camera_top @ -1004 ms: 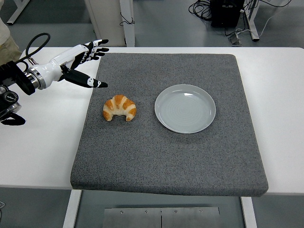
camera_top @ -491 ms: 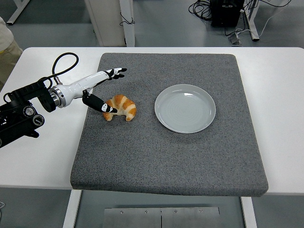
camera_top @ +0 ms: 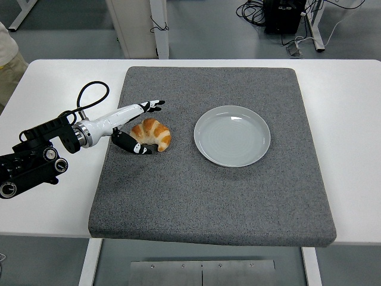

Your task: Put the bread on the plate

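A golden croissant (camera_top: 153,133) lies on the grey mat (camera_top: 214,196), left of centre. A round pale grey plate (camera_top: 232,136) lies on the mat to its right and holds nothing. My left hand (camera_top: 143,126) is low at the croissant's left side. Its fingers (camera_top: 152,105) reach out behind the croissant and its thumb (camera_top: 136,146) lies along the near side. The hand is spread around the bread and has not closed on it. My right arm is out of view.
The mat covers most of the white table (camera_top: 351,119). My left arm's black forearm and cable (camera_top: 36,158) lie over the table's left part. A person's sleeve (camera_top: 7,50) shows at the top left edge.
My left hand has moved right and down from the mat's far left corner to the croissant, and now brackets it with fingers behind and thumb in front. The croissant and plate have not moved.
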{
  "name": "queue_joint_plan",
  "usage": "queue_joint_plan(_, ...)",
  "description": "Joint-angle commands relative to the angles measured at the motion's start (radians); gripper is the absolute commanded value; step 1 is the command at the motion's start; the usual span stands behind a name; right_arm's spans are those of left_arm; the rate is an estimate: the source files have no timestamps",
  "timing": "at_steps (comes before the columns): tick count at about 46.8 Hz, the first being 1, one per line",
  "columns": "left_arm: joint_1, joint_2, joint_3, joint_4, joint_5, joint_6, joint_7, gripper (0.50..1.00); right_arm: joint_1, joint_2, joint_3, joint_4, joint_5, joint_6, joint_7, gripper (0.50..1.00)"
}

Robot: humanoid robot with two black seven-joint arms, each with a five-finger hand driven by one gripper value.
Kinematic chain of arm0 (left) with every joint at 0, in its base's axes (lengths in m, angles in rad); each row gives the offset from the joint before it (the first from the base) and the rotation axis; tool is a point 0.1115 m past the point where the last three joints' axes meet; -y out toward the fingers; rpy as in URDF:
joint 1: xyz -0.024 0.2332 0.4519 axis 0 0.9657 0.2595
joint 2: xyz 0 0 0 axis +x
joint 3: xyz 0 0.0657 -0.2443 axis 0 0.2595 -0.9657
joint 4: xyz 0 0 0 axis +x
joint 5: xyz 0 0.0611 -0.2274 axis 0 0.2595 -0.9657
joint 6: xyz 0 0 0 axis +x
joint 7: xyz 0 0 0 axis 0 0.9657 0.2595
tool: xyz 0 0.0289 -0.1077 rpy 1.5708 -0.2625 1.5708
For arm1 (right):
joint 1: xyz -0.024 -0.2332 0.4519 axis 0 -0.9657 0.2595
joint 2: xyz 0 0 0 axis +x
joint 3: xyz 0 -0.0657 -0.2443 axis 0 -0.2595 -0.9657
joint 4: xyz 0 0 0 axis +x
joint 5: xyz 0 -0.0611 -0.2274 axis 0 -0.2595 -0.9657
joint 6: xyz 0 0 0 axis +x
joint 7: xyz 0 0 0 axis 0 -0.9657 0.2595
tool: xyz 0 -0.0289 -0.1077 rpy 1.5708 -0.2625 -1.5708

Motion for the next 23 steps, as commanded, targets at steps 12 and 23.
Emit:
queue_joint_plan(12, -0.002, -0.043, 0.0, 0.075, 0.002, 0.023, -0.002, 0.968, 0.0, 0.0, 0.0, 0.0, 0.0, 0.0, 0.0, 1.0)
queue_joint_plan(23, -0.009, -0.08, 0.0, 0.117, 0.003, 0.024, -0.008, 0.966, 0.0, 0.0, 0.001, 0.0, 0.0, 0.0, 0.0, 1.0)
